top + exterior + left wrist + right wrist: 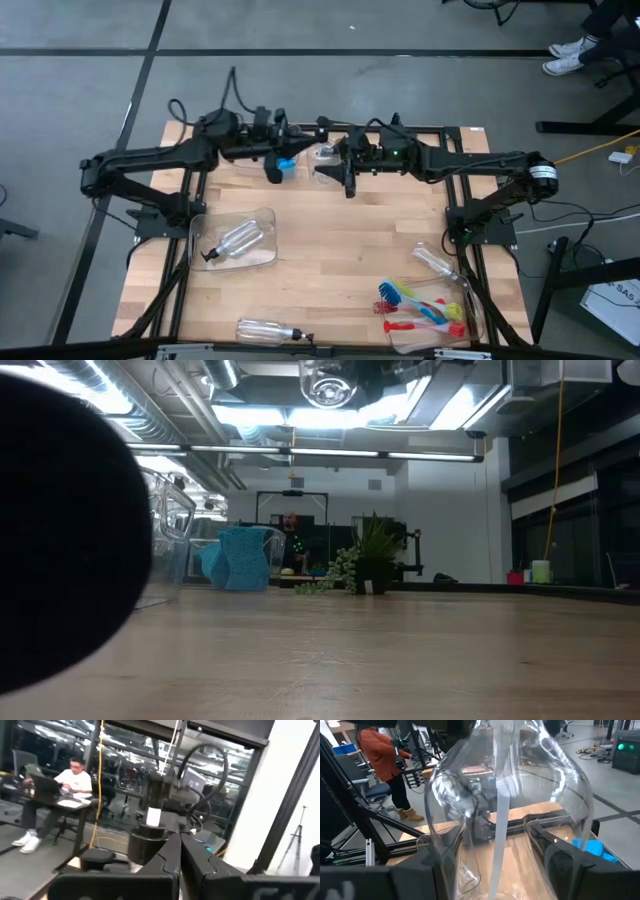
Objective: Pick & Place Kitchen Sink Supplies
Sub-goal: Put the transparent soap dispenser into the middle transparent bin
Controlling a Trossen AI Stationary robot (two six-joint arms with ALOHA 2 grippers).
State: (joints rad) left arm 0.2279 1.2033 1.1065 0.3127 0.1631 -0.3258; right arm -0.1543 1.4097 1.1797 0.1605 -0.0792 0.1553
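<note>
My right gripper (332, 163) stands high over the table's far middle, closed on a clear plastic bottle (505, 795) that fills the right wrist view. From the low view the bottle's round end (328, 385) shows far above the tabletop. My left gripper (274, 166) faces it from the left, shut, with nothing between its fingers (170, 860). A blue sponge (287, 166) shows right beside the left gripper's tip; I cannot tell whether they touch. The sponge (592, 849) also appears past the bottle in the right wrist view. My right gripper pinches the clear bottle's wide body (451, 845) between its two fingers, one on each side. The fingers come at it level, from the table's right. The bottle is lifted well clear of the table.
A clear bin (262, 218) at the left holds a pump bottle (232, 243). Another bottle (268, 330) lies near the front edge. At the front right a clear bin (470, 300) holds red, blue and yellow-green brushes (420, 305), with a bottle (435, 262) at its far edge.
</note>
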